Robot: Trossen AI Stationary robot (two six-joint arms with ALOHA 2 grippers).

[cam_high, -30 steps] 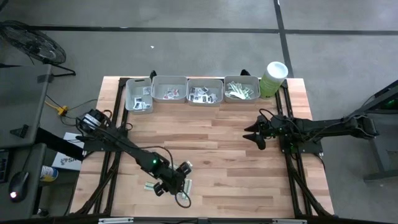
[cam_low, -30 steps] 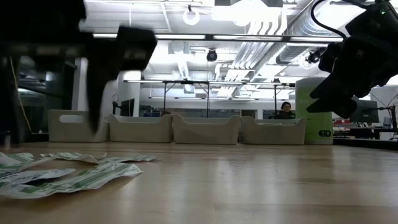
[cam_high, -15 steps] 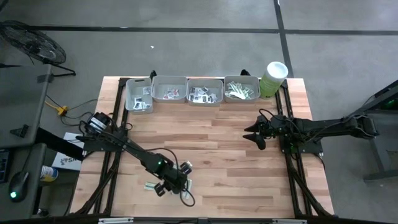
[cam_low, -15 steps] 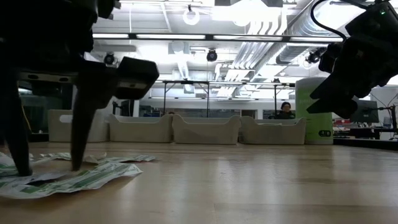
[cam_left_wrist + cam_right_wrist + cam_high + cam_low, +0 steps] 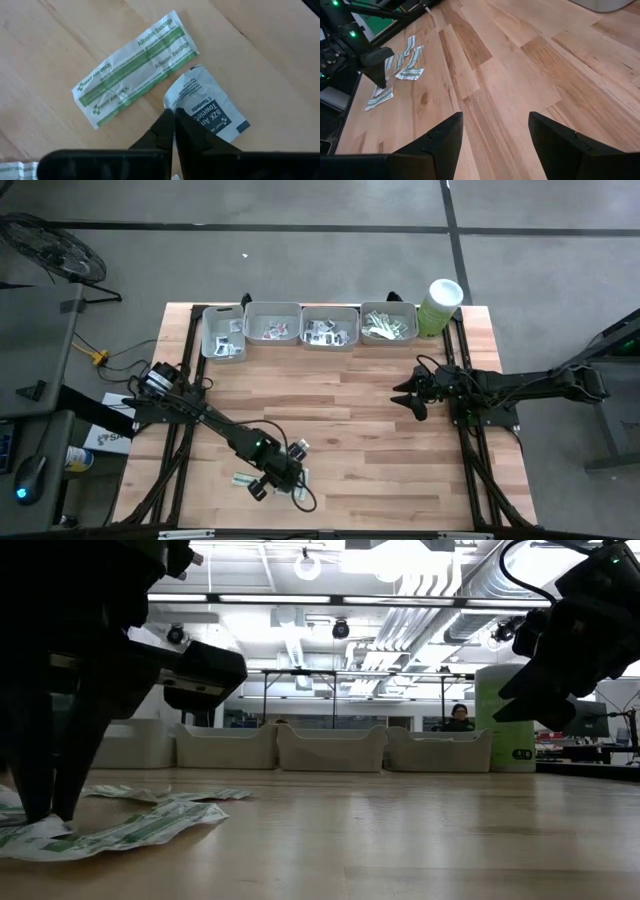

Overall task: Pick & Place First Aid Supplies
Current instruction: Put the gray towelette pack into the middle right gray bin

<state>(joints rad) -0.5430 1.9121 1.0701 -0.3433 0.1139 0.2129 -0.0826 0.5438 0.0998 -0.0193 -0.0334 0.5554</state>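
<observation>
Several first aid supplies lie loose on the wood near the table's near-left edge. Among them are a green-white strip and a squarish white sachet with dark print. In the low view they show as flat sachets on the table. My left gripper stands over them, pointing steeply down, shut at the white sachet's edge. My right gripper waits open above the table's right side, with nothing between its fingers. My left gripper pinches the white sachet between its two fingers at one edge, close to a corner. The fingers come steeply from above. That edge curls up a little at the fingertips. The sachet's remaining part lies flat on the wood.
Four grey trays with sachets in them line the far edge. A pale green tub with a white lid stands at their right end. More strips lie beside the held one. Bare wood spans the middle.
My left gripper has sunk to the table among the sachets and rolled slightly. Its fingers, wide apart a second ago, have shut on the white sachet's edge. The sachet stays on the wood.
</observation>
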